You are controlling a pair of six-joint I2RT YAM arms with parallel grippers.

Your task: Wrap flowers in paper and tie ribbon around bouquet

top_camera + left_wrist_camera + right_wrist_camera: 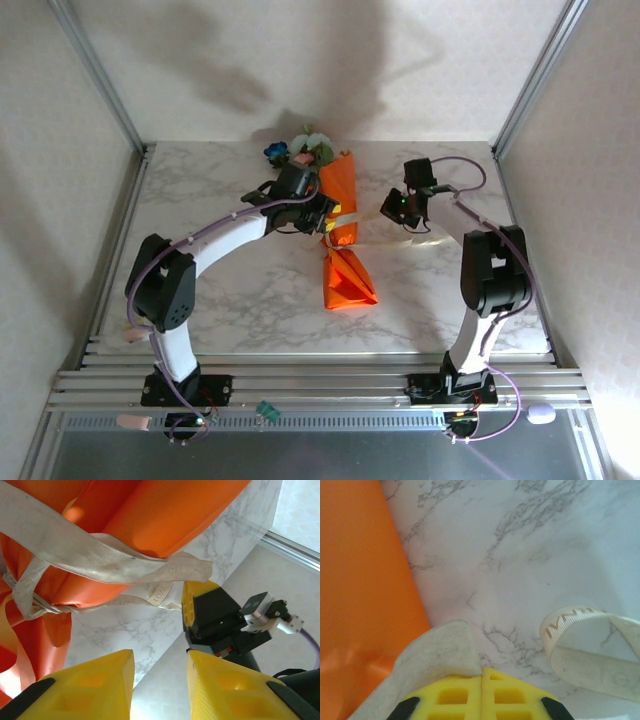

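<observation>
Bench (pixel 230 290): white marble with grey veining, bordered by metal rails at the sides and the near edge.
Bouquet (pixel 340 185): laid near the middle of the bench, wide end turned toward the far edge.
Paper (pixel 348 285): bright orange, pinched at the waist and flared below it.
Flowers (pixel 305 148): seen at the far end of the cone.
Ribbon (pixel 590 650): cream, wound round the waist; a curled, printed length is seen on the marble beside the paper.

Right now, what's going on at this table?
Two arms are tying a bouquet that lies on the marble table. The cream ribbon is already looped around the orange paper. The right gripper is shut on the ribbon, and the left gripper hovers open beside the wrap.
</observation>
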